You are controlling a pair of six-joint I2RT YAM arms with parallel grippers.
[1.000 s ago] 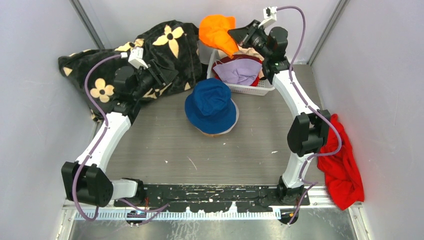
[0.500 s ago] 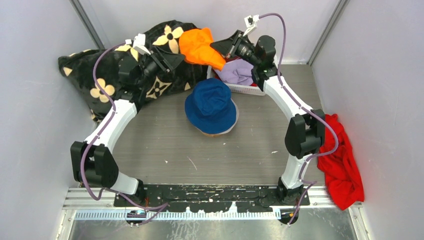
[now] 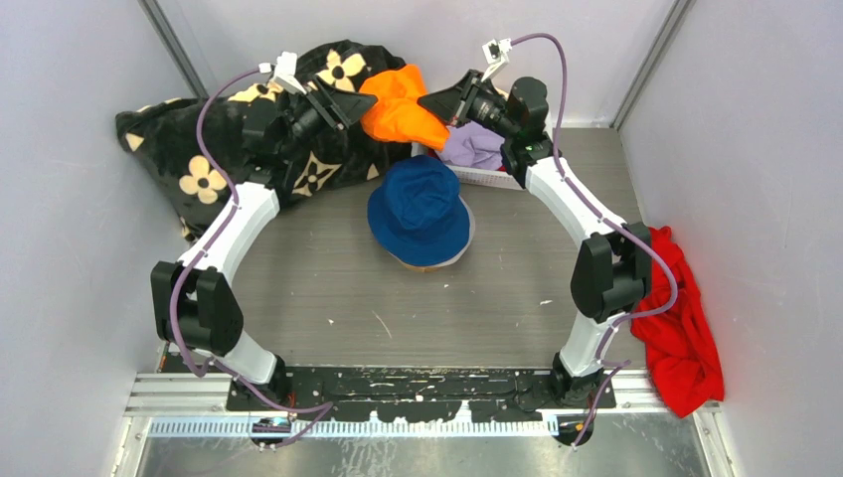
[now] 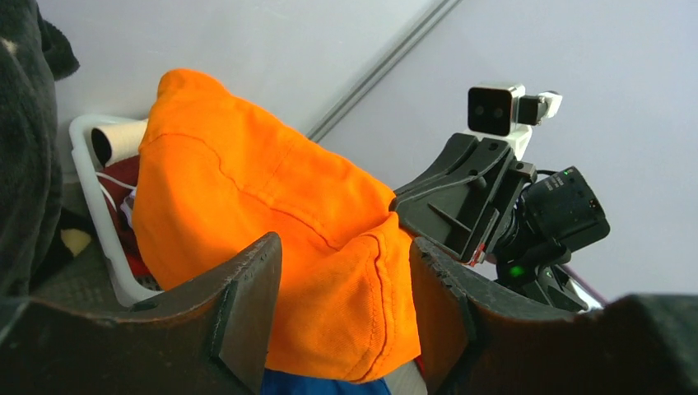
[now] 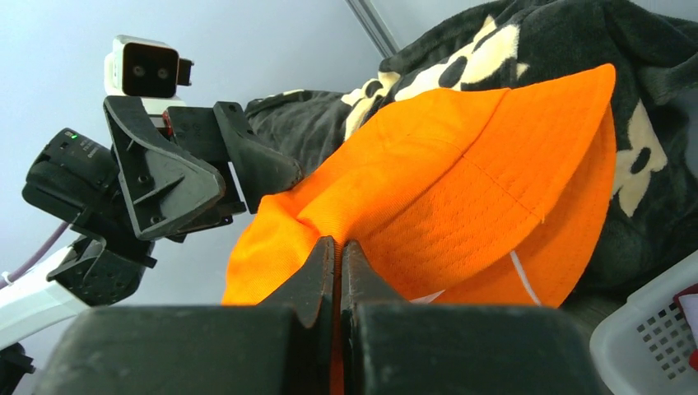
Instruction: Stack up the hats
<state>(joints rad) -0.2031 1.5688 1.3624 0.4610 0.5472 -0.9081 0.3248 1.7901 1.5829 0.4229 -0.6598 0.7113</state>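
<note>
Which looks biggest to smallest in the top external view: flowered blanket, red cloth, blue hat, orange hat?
1. flowered blanket
2. red cloth and blue hat, about alike, not ranked
3. orange hat, smallest, but crumpled and lifted nearer the camera, so unsure

Orange hat [image 3: 398,104], blue hat [image 3: 420,207], lilac hat [image 3: 472,149], more showing, one basket [image 3: 487,179], one blanket [image 3: 189,139], one red cloth [image 3: 686,348]

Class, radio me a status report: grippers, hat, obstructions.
Right gripper shut on orange hat, aloft. Left gripper open, fingers near it. Blue hat on table, nothing on top.
</note>
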